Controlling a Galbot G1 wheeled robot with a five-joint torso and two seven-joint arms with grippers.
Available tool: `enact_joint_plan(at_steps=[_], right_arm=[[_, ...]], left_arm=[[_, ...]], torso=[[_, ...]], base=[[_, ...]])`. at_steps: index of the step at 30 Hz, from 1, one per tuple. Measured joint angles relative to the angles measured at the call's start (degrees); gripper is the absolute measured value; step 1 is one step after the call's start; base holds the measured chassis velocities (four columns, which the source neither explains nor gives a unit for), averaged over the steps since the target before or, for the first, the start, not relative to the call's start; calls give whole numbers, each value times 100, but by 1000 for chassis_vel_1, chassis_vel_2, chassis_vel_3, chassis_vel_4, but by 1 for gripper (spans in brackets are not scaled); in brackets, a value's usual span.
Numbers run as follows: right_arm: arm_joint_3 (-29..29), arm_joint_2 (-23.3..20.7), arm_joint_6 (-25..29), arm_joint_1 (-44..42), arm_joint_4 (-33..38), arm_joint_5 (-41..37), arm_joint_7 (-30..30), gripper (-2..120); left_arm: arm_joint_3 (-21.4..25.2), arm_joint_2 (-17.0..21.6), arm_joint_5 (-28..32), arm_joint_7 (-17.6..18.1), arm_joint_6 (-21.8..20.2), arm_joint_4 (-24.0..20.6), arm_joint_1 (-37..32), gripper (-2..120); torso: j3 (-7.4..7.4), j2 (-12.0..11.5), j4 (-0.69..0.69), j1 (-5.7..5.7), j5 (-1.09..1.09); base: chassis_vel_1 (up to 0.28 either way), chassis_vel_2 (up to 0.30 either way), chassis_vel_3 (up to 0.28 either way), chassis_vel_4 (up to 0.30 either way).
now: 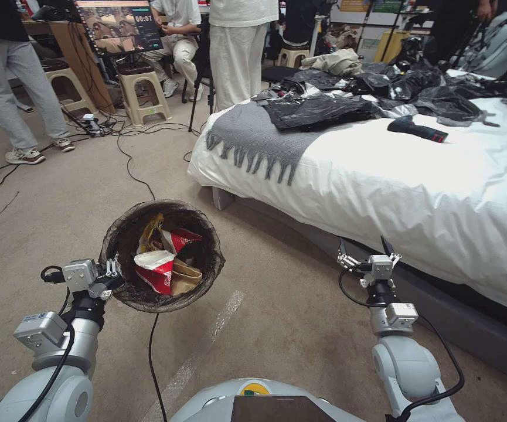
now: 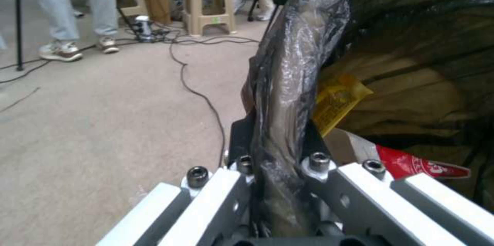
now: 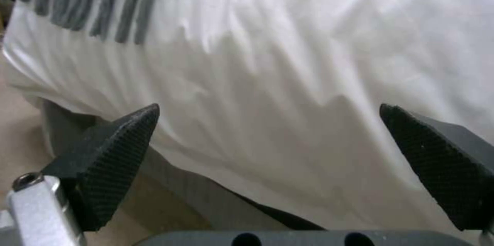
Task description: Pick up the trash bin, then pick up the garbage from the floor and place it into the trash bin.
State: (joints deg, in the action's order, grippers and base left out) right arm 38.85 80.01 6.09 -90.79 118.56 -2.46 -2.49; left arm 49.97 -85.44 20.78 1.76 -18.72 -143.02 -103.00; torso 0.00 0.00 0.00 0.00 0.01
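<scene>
My left hand (image 1: 111,276) grips the trash bin (image 1: 125,234) by its rim (garbage (image 1: 160,265) inside). My right hand (image 3: 268,168) hangs open beside the bed (image 1: 417,187).

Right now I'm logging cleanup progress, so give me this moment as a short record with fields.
left gripper: shut on the trash bin rim, holding it above the floor
bin contents: red wrapper, yellow wrapper, brown paper bag
right gripper: open, holding nothing, raised beside the bed
on the bed: grey fringed throw, black plastic bags
</scene>
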Motion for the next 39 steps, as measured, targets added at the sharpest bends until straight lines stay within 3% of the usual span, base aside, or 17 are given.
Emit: enact_joint_plan(at_steps=[39], right_arm=[[28, -20, -15, 52, -81, 4, 24, 100]], left_arm=[[9, -31, -2, 12, 35, 172, 114, 0]], torso=[[0, 0, 0, 0, -1]], base=[[44, 44, 42, 42]])
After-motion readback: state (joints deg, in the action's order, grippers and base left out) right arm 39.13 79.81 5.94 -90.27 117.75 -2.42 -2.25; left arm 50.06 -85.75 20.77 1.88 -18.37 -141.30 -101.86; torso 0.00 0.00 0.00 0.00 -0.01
